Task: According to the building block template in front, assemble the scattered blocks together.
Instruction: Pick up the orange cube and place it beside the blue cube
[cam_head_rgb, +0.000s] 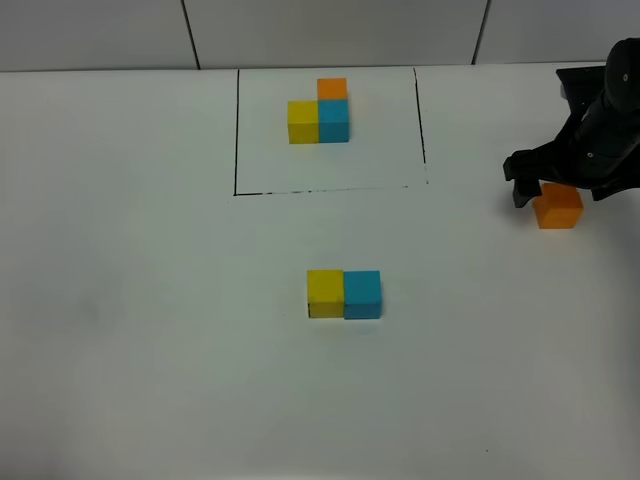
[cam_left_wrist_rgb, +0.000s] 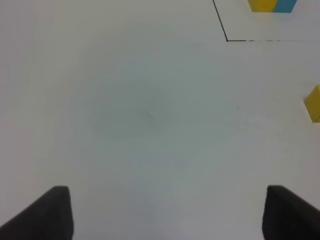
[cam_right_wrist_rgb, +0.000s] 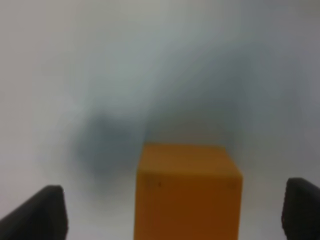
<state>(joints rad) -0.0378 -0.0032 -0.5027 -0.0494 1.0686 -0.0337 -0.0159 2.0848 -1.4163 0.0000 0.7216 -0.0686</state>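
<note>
The building block template (cam_head_rgb: 320, 112) sits at the back inside a thin black frame: yellow and blue cubes side by side, an orange one behind the blue. At the table's middle, a loose yellow cube (cam_head_rgb: 325, 293) touches a loose blue cube (cam_head_rgb: 362, 294). A loose orange cube (cam_head_rgb: 558, 206) lies at the far right. My right gripper (cam_head_rgb: 556, 188) is open and low, with a finger on either side of that orange cube (cam_right_wrist_rgb: 187, 192) and gaps on both sides. My left gripper (cam_left_wrist_rgb: 170, 215) is open over bare table, with the yellow cube (cam_left_wrist_rgb: 314, 103) at that view's edge.
The white table (cam_head_rgb: 150, 300) fills the view, with a grey tiled wall (cam_head_rgb: 330, 30) behind it. The template's frame corner (cam_left_wrist_rgb: 226, 40) shows in the left wrist view. The left arm is outside the exterior view.
</note>
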